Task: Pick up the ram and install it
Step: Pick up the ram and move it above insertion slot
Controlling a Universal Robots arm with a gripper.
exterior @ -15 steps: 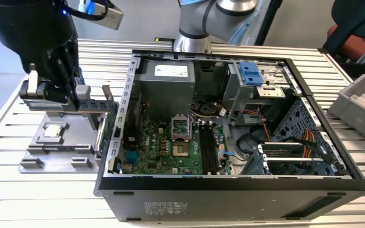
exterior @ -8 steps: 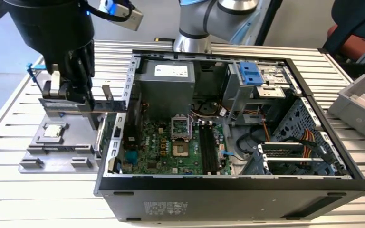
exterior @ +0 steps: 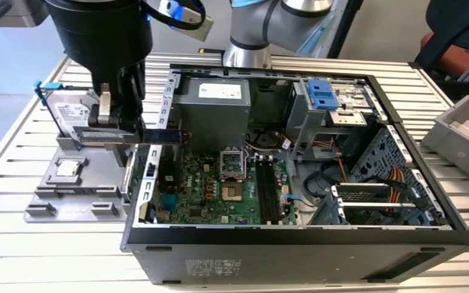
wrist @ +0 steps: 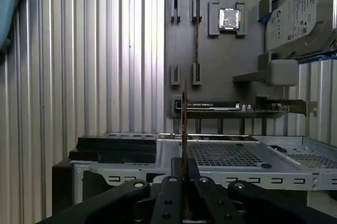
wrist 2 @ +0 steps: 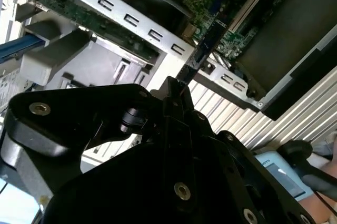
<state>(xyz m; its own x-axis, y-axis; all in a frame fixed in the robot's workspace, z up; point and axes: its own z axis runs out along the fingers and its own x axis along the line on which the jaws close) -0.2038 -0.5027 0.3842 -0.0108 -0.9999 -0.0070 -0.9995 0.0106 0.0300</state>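
Gripper (wrist: 184, 167) clamps ram (wrist: 184, 121) edge-on; seemingly above computer case (exterior: 300, 259) wall.

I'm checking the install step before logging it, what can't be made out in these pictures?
Ram, held by the gripper: edge-on in the first wrist view, faces hidden.
Memory slots: too small in the exterior view to judge their latches.
Hard drive: cut off by the first wrist view's edge.
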